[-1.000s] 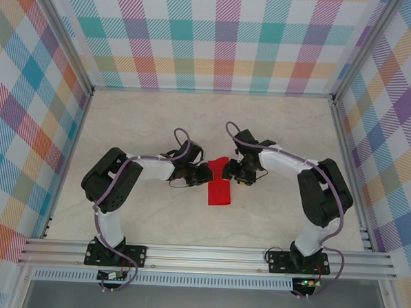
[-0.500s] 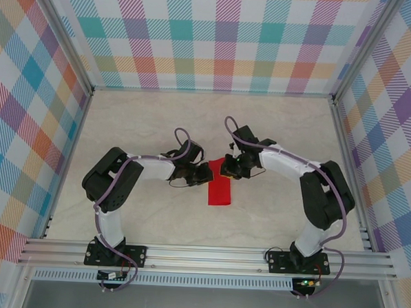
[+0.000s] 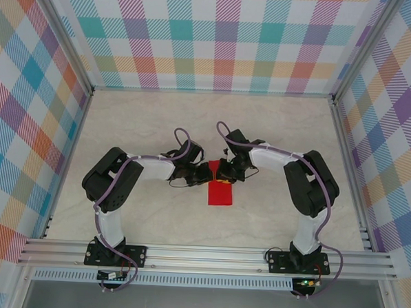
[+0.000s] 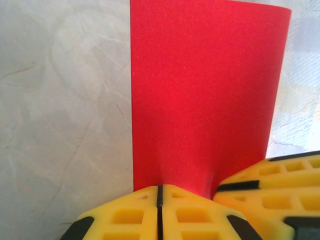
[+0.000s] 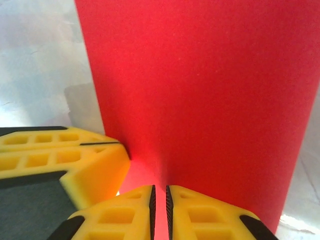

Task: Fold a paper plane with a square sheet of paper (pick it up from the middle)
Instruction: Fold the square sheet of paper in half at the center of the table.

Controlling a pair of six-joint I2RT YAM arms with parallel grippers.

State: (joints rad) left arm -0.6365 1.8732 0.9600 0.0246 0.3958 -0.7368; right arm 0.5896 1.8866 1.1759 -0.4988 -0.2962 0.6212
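Note:
The square sheet of paper (image 3: 219, 194) is bright red and shows as a narrow rectangle, lying from the table's middle toward the near side. Its far end shows beyond both grippers. My left gripper (image 3: 208, 173) is shut partway along the sheet, its yellow pads pressed together on the sheet's (image 4: 205, 95) edge (image 4: 160, 189). My right gripper (image 3: 223, 172) sits right beside it, jaws closed to a thin slit (image 5: 159, 187) with the red sheet (image 5: 200, 90) running into it. Each wrist view shows the other gripper's yellow fingers (image 4: 270, 185) (image 5: 65, 155) touching alongside. The paper plane is out of view.
The pale marble-patterned table (image 3: 145, 116) is walled by plaid panels (image 3: 218, 37) on three sides. An aluminium rail (image 3: 207, 254) carrying both arm bases runs along the near edge. Bare tabletop lies all around the paper.
My right gripper has moved left to sit against the left gripper and has closed from open near the paper's middle. The left gripper stayed shut on the paper.

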